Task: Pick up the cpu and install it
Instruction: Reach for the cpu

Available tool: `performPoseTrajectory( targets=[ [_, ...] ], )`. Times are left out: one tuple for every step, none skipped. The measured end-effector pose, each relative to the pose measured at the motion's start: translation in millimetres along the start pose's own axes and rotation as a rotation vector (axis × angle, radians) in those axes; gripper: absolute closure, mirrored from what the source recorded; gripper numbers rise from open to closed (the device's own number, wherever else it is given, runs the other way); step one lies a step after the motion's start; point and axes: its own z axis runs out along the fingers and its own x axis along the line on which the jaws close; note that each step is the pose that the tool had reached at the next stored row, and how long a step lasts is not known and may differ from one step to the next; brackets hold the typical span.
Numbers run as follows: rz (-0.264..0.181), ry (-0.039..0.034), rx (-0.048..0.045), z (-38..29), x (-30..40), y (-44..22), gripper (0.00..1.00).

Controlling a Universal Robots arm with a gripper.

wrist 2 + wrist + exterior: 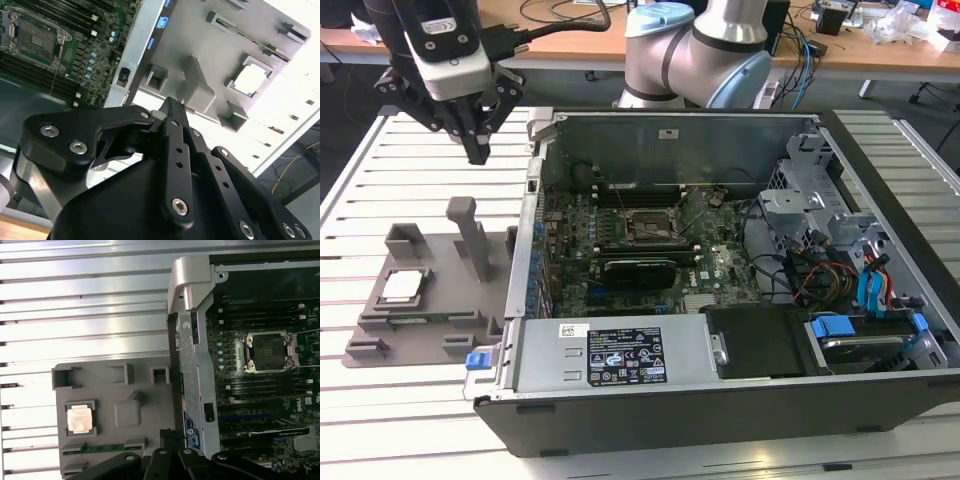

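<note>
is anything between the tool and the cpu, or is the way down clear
Nothing visible covers the cpu in its tray. The tool hangs higher, near the tray's upright post, to the exterior view's right of the cpu.

I note even room light in the exterior view. The computer case (650, 150) is shadowed inside. In the second wrist view, glare bleaches the cpu (249, 80) and slatted table (295, 107).

No print but DELL on the circuit board is coming through clearly enough to read. A black rectangular label with white marks (625, 357) is sitting on the grey metal cover (545, 362) inside the open black computer case (720, 420). A small white sticker (573, 329) is lying just beside that label.
</note>
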Motion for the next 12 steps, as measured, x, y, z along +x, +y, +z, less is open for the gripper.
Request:
performPoseTrajectory(
  targets=[
    [0.000, 0.0000, 0.0000, -0.1, 3.6, -0.3, 0.89],
    [0.000, 0.0000, 0.0000, -0.2, 7.0, -0.6, 0.89],
    [0.000, 0.0000, 0.0001, -0.3, 10.7, -0.8, 0.89],
    [0.000, 0.0000, 0.0001, -0.3, 15.0, -1.1, 0.89],
    [0.000, -0.0001, 0.0000, -0.4, 19.3, -1.5, 0.89],
    [0.000, 0.0000, 0.0000, -0.5, 23.1, -1.7, 0.89],
    [0.000, -0.0001, 0.0000, -0.5, 26.4, -2.0, 0.89],
    [0.000, 0.0000, 0.0000, -0.6, 30.0, -2.3, 0.89],
    [0.000, 0.0000, 0.0000, -0.7, 32.3, -2.4, 0.89],
    [0.000, 0.0000, 0.0000, -0.7, 33.8, -2.5, 0.89],
    [0.000, 0.0000, 0.0000, -0.7, 35.3, -2.7, 0.89],
    [0.000, 0.0000, 0.0000, -0.7, 37.0, -2.8, 0.89]
  ],
)
